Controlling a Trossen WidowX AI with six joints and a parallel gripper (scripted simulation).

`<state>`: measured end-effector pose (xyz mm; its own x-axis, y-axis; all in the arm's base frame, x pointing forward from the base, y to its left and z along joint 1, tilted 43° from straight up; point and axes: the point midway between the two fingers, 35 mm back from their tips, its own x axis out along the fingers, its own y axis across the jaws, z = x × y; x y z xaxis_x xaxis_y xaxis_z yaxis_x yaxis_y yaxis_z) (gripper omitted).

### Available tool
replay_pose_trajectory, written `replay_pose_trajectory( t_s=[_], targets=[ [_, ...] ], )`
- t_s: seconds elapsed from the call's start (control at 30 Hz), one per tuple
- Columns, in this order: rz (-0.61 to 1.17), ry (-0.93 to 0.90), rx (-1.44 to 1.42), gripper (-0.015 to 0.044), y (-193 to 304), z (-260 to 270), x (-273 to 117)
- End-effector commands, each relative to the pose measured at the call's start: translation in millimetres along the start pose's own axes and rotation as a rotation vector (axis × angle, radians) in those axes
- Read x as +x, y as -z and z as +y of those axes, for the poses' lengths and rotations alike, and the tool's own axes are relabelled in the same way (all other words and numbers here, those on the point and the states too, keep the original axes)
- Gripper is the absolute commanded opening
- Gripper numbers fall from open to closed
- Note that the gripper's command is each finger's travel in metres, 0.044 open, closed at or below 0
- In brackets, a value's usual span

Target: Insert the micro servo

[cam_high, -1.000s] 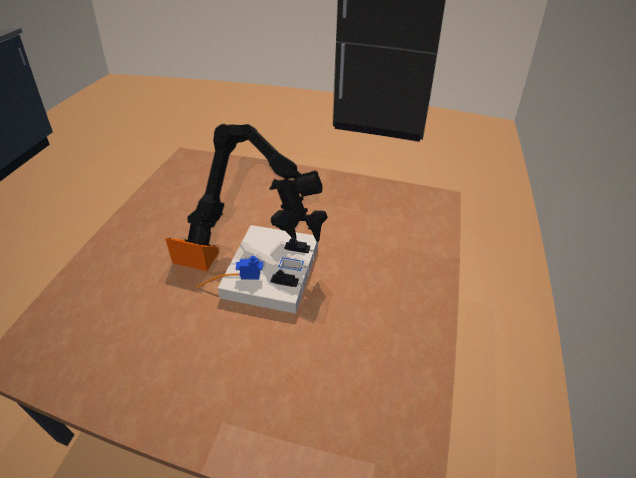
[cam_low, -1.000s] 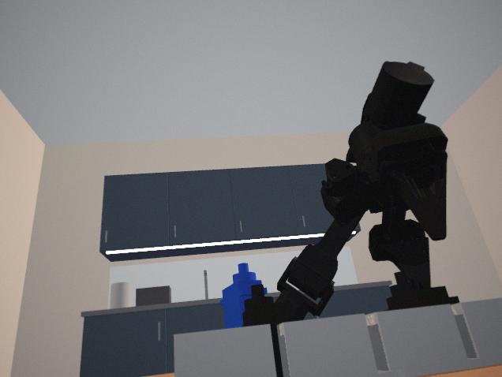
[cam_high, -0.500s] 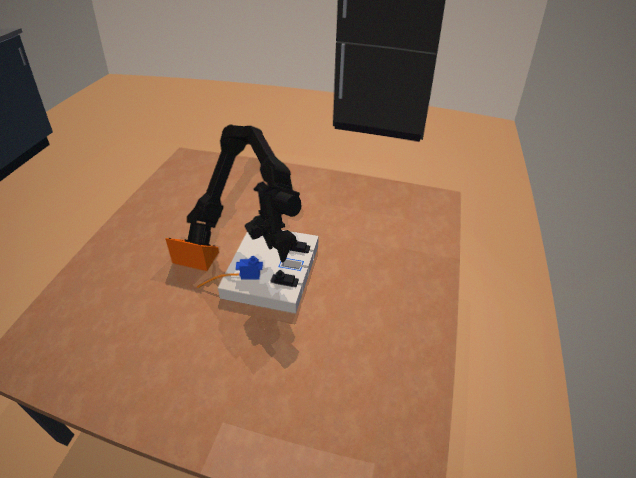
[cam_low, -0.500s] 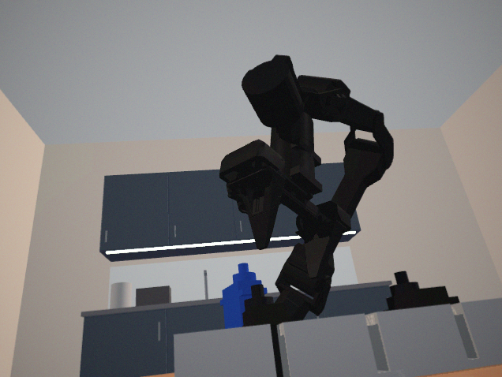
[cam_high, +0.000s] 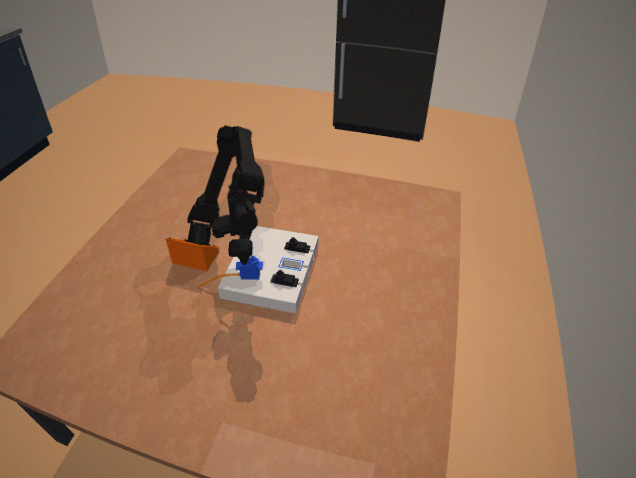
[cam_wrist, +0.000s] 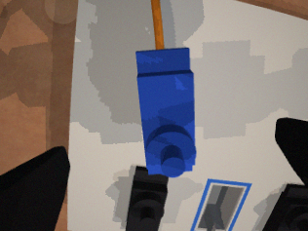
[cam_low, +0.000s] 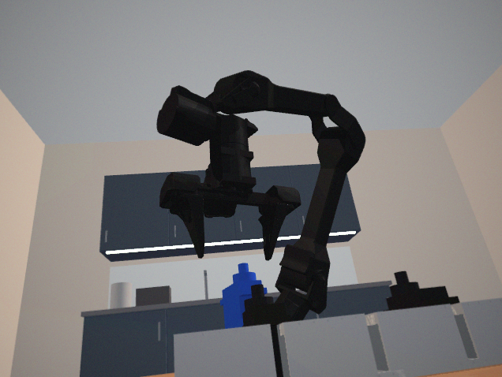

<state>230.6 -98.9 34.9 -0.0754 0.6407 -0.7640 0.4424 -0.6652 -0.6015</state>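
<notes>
The loose blue micro servo point(cam_high: 250, 270) point(cam_low: 233, 304) point(cam_wrist: 168, 96) stands upright on the white deck point(cam_high: 246, 291) point(cam_low: 324, 336) point(cam_wrist: 88, 165), its output shaft up. Its orange cable point(cam_high: 221, 277) point(cam_wrist: 157, 23) runs off the deck on the side away from the pocket. The blue-outlined empty pocket point(cam_high: 291, 264) point(cam_wrist: 219, 211) lies between two black servos; the exterior view does not show its opening. My gripper point(cam_low: 234, 258) point(cam_wrist: 173, 142) is wide open and points down above the blue servo, fingertips higher than its shaft. Nothing is between the fingers.
One fitted black servo point(cam_high: 284, 279) point(cam_low: 260, 311) point(cam_wrist: 146, 204) sits close to the blue servo. The other black servo point(cam_high: 297, 245) point(cam_low: 417, 297) point(cam_wrist: 292, 209) sits beyond the pocket. An orange panel point(cam_high: 191, 254) stands by the arm's base.
</notes>
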Motion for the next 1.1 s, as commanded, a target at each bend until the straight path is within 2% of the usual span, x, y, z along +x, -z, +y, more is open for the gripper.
replay_pose_trajectory(
  t_s=[0.0,0.3,0.93,1.07],
  targets=[
    [-0.004,0.036,0.034,0.044,-8,1,-1],
    [-0.004,0.036,0.034,0.044,-8,0,24],
    [-0.003,0.037,0.033,0.044,-8,-1,45],
    [-0.003,0.037,0.033,0.0335,-8,-1,45]
  ],
)
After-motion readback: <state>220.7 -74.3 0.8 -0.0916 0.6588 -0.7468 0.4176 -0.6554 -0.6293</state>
